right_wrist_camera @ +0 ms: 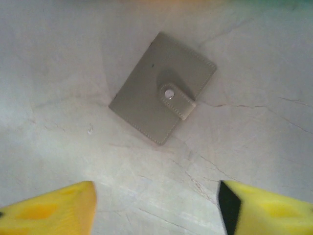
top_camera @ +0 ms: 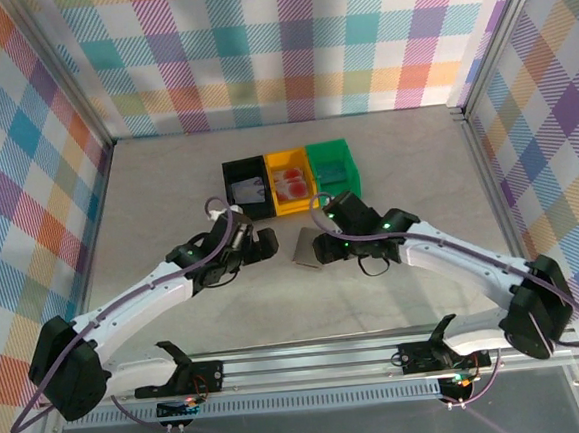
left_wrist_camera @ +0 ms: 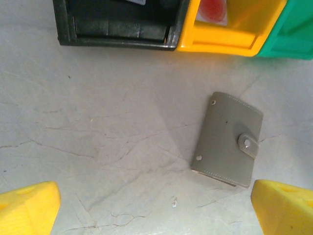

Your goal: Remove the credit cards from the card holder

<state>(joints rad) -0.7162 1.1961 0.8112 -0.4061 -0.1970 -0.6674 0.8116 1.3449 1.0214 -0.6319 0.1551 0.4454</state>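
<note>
Card holder (left_wrist_camera: 228,139) lies flat on the surface (left_wrist_camera: 98,122). It is shut, with the snap tab (left_wrist_camera: 248,143) fastened. It sits askew, its sides not square to the bin row. All four edges are free, with bare surface on every side.

Behind it stand the black bin (left_wrist_camera: 117,27), yellow bin (left_wrist_camera: 230,32) and green bin (left_wrist_camera: 293,34), touching side by side. The yellow bin's front wall is nearest the holder, with a clear gap between them.

A red-and-white credit card (left_wrist_camera: 213,9) lies inside the yellow bin. Overhead, a pale card (top_camera: 249,190) shows in the black bin.

Left hand (left_wrist_camera: 155,210): fingers spread wide, empty. The holder lies ahead of it, off toward the right-side fingertip (left_wrist_camera: 283,208).

Right hand (right_wrist_camera: 156,210): fingers partly open, empty. The holder lies ahead of it, about midway between its fingertips, with open surface between.
</note>
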